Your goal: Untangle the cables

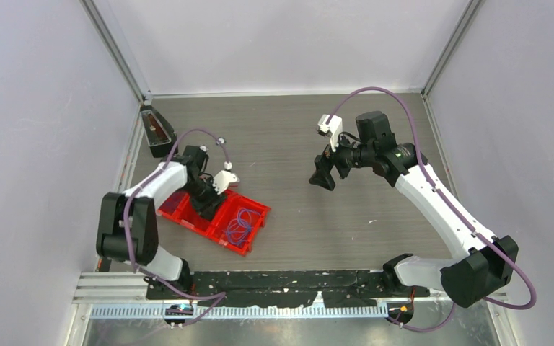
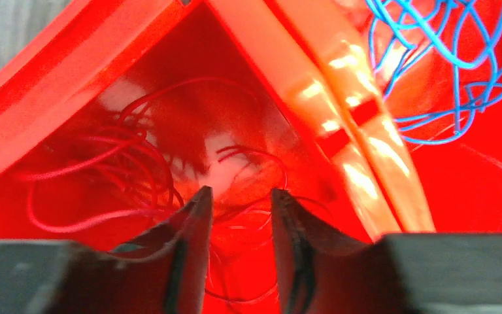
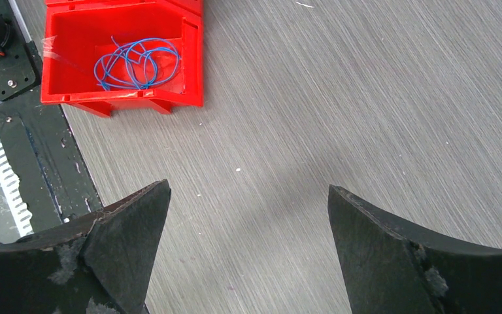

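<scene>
A red divided bin (image 1: 258, 229) lies on the table left of centre. My left gripper (image 1: 207, 205) is down inside its middle compartment. In the left wrist view the jaws (image 2: 242, 193) stand a little apart over a curly bundle of thin red cables (image 2: 137, 163), and a few red strands run between the fingertips. Thin blue cables (image 2: 444, 59) lie in the neighbouring compartment, past a divider (image 2: 340, 111); they also show in the top view (image 1: 239, 223) and the right wrist view (image 3: 137, 62). My right gripper (image 1: 323, 175) hangs wide open and empty (image 3: 248, 190) over bare table.
A black wedge-shaped holder (image 1: 157, 131) stands at the back left corner. A black base plate (image 1: 281, 285) and a toothed rail (image 3: 0, 170) run along the near edge. Enclosure walls close in both sides and the back.
</scene>
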